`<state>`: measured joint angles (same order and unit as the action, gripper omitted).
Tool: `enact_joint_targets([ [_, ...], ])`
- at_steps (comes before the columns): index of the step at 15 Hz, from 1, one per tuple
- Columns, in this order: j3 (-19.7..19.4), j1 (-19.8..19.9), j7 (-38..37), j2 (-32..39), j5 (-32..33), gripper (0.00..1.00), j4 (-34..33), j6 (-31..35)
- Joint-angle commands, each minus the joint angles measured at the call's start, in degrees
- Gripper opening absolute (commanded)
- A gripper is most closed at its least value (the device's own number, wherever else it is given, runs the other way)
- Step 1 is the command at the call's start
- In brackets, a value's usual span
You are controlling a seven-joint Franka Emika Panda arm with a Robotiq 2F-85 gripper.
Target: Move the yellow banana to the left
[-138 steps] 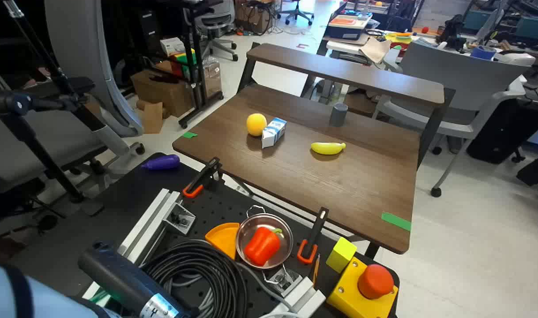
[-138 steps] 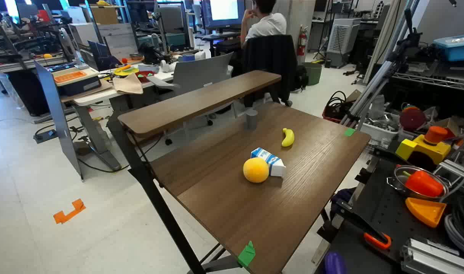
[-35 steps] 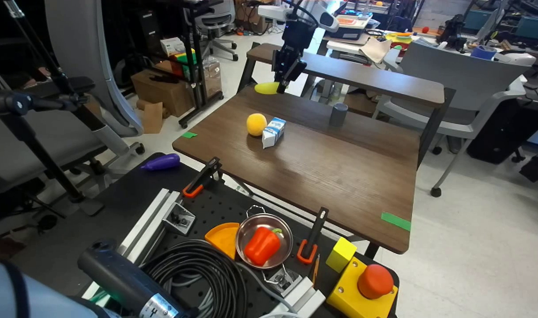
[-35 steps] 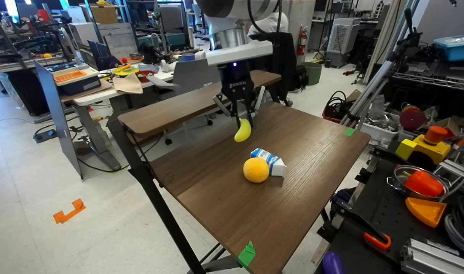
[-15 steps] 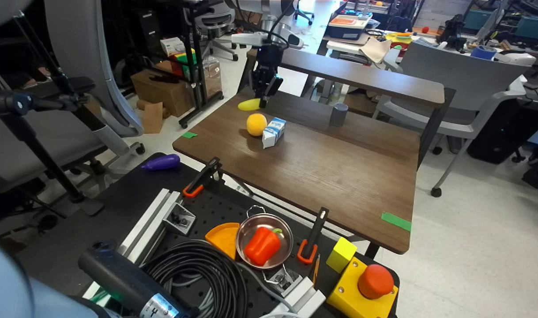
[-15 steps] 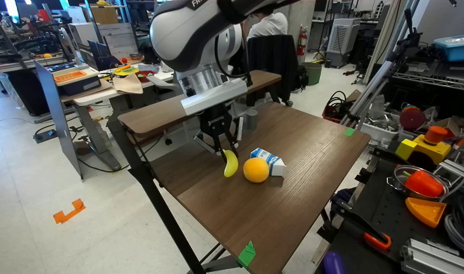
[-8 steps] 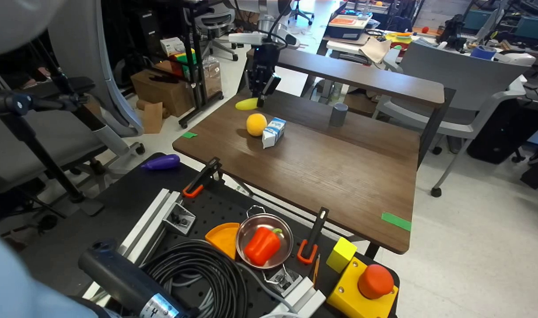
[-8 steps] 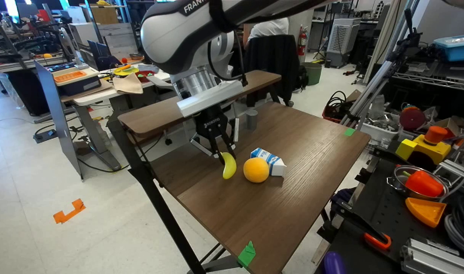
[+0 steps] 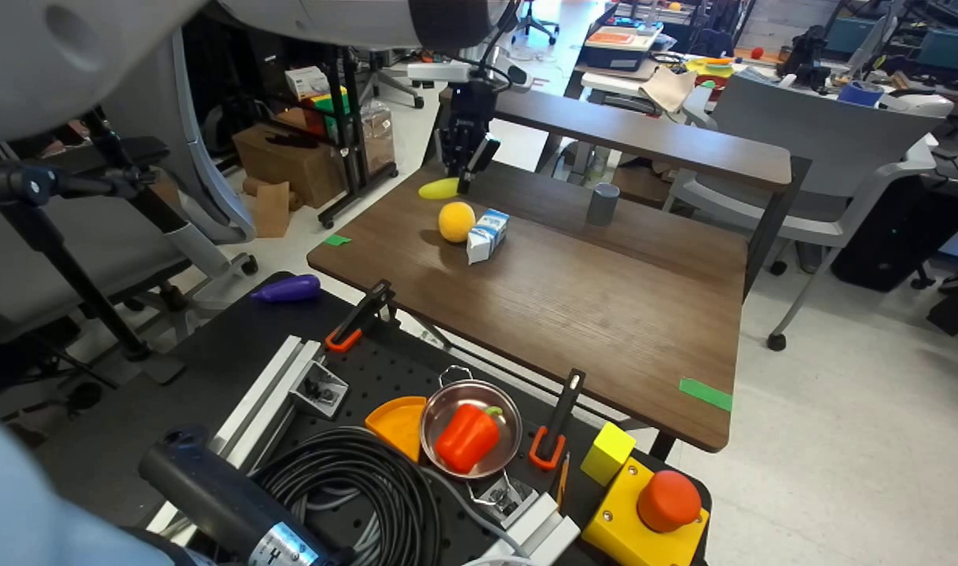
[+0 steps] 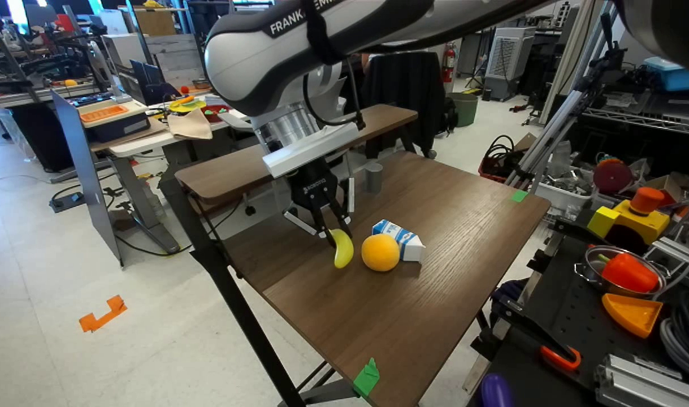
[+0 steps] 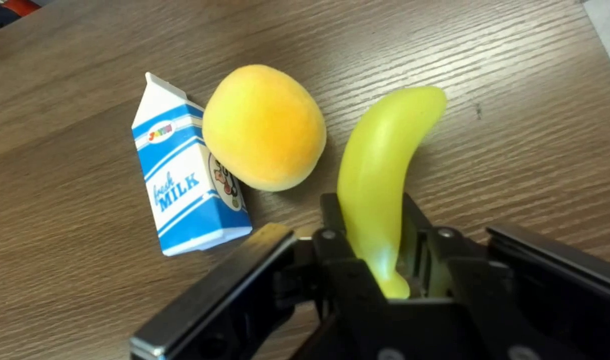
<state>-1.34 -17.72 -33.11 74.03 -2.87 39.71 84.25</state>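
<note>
The yellow banana [image 11: 377, 155] is pinched between my gripper's dark fingers [image 11: 330, 212] in the wrist view, its narrow stem end deep between them and its body sticking out past the tips. My gripper [image 10: 338, 233] is shut on it, low over the brown table [image 10: 299, 294]. In an exterior view the banana [image 10: 344, 250] hangs tilted just beside the round fruit, with a small gap between them. The banana [image 9: 438, 189] also shows behind and left of the fruit in an exterior view. Whether its lower end touches the tabletop I cannot tell.
The round yellow-orange fruit [image 11: 264, 127] sits against a blue and white milk carton [image 11: 189, 175]. A grey cylinder [image 9: 603, 204] stands farther right, below the raised shelf [image 9: 628, 130]. Clamps and a metal pot [image 9: 510, 440] with a red pepper are on the black cart.
Earlier the banana lay on the table right of the carton in an exterior view; it has since been gripped, lifted, carried left and lowered near the fruit. Over the last half second it shifts only slightly.
</note>
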Motion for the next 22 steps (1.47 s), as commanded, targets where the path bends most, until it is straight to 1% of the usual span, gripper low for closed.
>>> enact_joint_targets([
  [1,0.28,-0.17,0.91,3.59,1.18,0.62,-6.83,-3.51],
  [2,0.3,-0.15,1.05,4.16,1.15,0.68,-7.76,-3.86],
  [3,0.29,-0.17,1.08,4.64,1.14,0.76,-8.57,-4.23],
  [4,-0.19,-0.3,1.28,4.08,0.7,0.82,-7.57,-3.71],
  [5,-0.2,-0.3,1.37,4.3,0.69,0.89,-7.94,-3.75],
  [6,-0.21,-0.29,1.45,4.4,0.68,0.97,-8.07,-3.68],
  [7,-0.22,-0.29,1.54,4.46,0.68,1.0,-8.17,-3.68],
  [18,-0.18,-0.23,3.28,3.1,0.69,1.0,-7.66,-3.92],
  [22,0.0,0.0,4.06,2.23,0.38,1.0,-7.39,-4.94],
])
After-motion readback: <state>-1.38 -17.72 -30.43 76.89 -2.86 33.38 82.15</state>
